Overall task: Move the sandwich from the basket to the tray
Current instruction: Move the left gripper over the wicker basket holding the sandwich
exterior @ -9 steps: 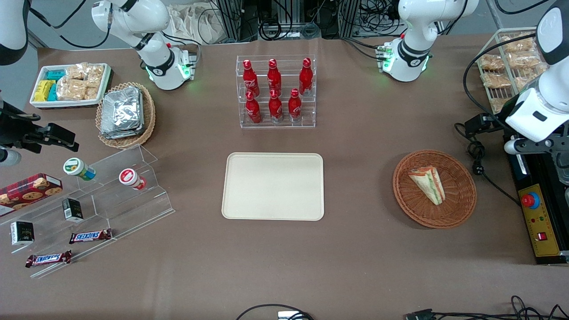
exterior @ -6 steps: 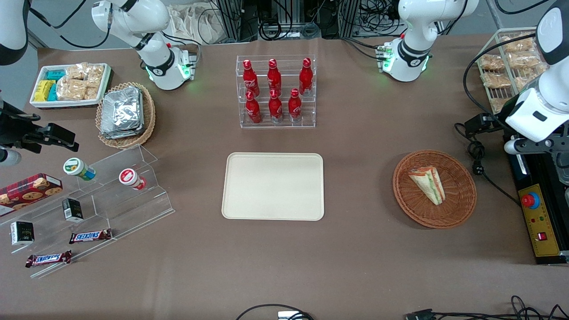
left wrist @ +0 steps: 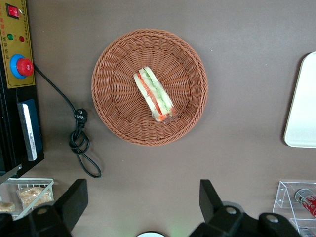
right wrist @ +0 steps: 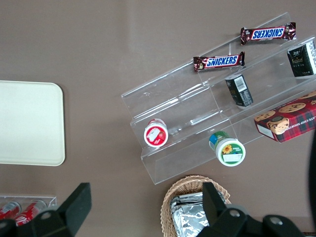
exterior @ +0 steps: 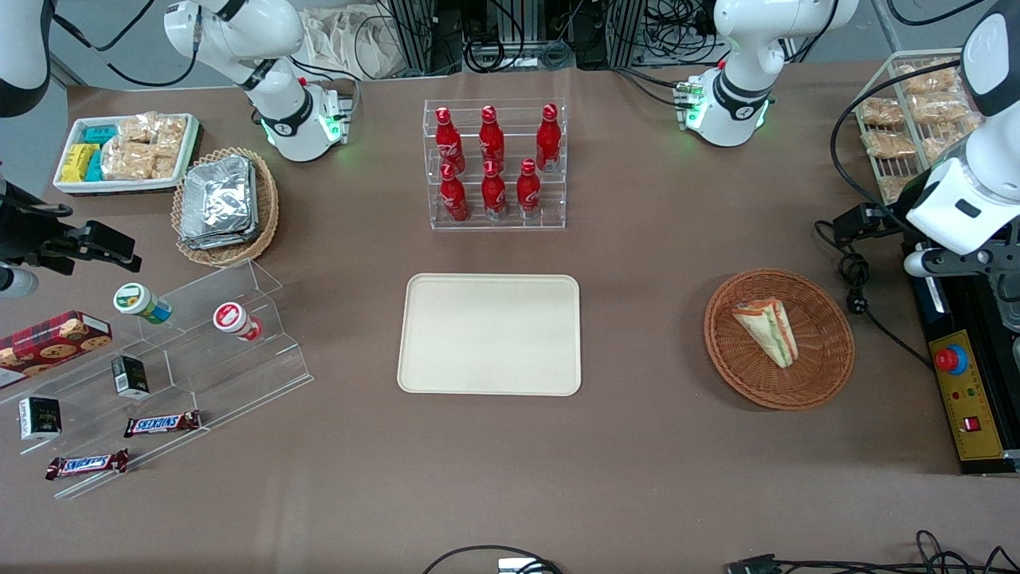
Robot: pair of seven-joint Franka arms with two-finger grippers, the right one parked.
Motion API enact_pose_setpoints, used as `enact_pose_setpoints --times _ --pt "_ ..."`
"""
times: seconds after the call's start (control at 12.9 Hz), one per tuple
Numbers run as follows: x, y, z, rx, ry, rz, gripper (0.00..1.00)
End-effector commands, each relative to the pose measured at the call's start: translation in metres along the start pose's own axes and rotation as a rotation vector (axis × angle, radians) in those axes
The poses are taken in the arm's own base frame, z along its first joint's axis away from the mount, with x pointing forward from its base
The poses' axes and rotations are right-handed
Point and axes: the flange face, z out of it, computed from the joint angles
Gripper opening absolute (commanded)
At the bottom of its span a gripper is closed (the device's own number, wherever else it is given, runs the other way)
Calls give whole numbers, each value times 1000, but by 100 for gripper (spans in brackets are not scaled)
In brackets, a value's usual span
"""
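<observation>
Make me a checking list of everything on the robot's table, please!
Surface: brown table.
Job's things: sandwich lies in the basket; tray holds nothing.
Clutter: red bottles in a clear rack; foil packets in a tan basket; Snickers bars.
Grippers: gripper open, high above the basket, holding nothing.
Cables: black cable beside the basket.
Surroundings: red button box at the working arm's end.

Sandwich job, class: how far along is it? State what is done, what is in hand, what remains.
Done: nothing; the sandwich lies in the basket, and the tray is bare. In hand: the gripper hangs above the basket, jaws open, holding nothing. Left: descend, grasp the sandwich, carry it to the tray, release.
</observation>
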Motion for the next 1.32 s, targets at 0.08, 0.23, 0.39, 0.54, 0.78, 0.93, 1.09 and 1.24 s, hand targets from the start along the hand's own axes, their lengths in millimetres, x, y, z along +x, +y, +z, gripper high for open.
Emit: enact_pose_setpoints --times 0.08,0.23,0.39,0.54,0.78,0.93,1.09,1.24 --pt "7 -2 3 -8 -6 -13 100" --pt "14 -2 11 -9 -10 -22 99" --pt "20 -3 18 -11 -12 -71 99" --pt "27 -2 31 -44 -38 -180 99" --pt "40 -2 59 -55 -94 -296 99" --pt "52 -14 84 -50 -138 -387 99" --pt "65 -28 114 -56 -169 -420 99" --pt "75 -34 137 -58 -188 -431 99"
